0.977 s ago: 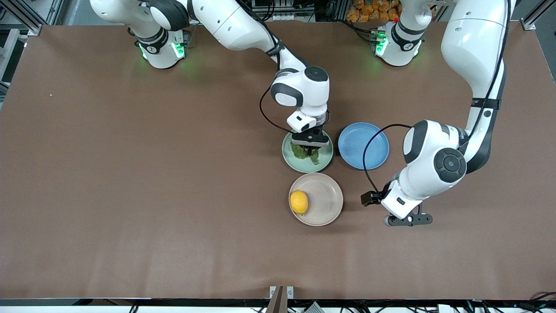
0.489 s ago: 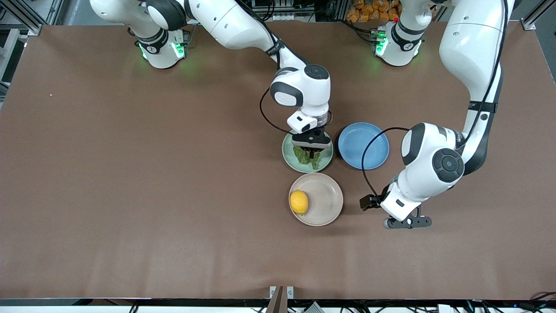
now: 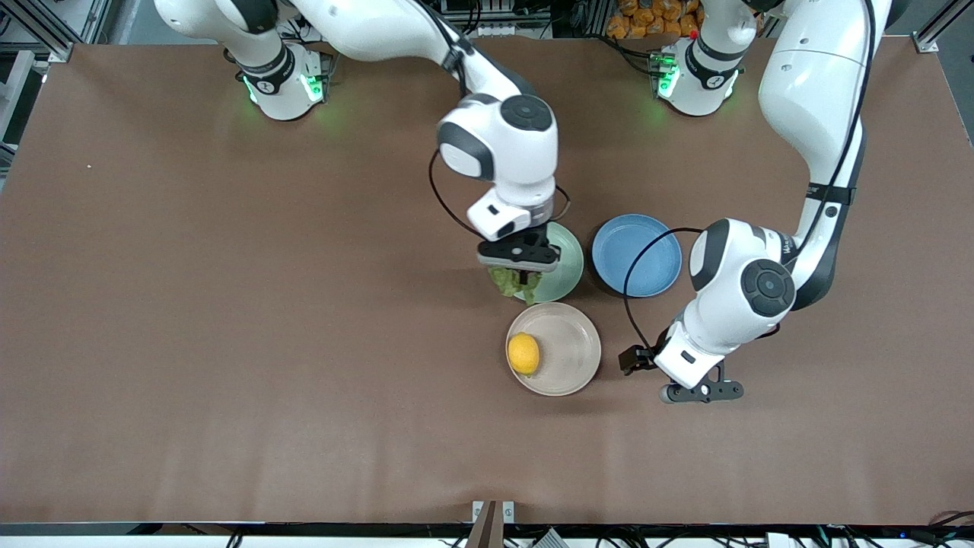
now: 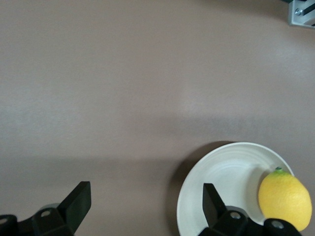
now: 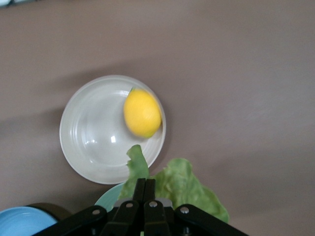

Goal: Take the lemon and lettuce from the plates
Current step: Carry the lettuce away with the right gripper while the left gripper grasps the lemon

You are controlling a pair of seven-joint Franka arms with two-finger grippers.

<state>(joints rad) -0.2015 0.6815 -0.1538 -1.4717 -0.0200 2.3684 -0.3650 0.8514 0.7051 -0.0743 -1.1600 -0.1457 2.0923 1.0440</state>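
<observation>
My right gripper [image 3: 522,275] is shut on the green lettuce [image 3: 511,285] and holds it in the air over the edge of the mint green plate [image 3: 568,266] toward the right arm's end. In the right wrist view the lettuce [image 5: 182,187] hangs from the shut fingers [image 5: 145,189]. The yellow lemon [image 3: 523,354] lies on the cream plate [image 3: 567,348], which is nearer the front camera than the mint plate. My left gripper [image 3: 700,393] is open and empty over the bare table beside the cream plate. The left wrist view shows the lemon [image 4: 284,200] on the cream plate [image 4: 224,182].
A blue plate [image 3: 636,254] sits beside the mint plate, toward the left arm's end. The brown table [image 3: 228,304] stretches wide toward the right arm's end. A metal bracket [image 3: 492,511] sits at the table edge nearest the front camera.
My right gripper has risen with the lettuce and moved toward the right arm's end, off the middle of the mint plate. My left gripper has edged slightly toward the cream plate.
</observation>
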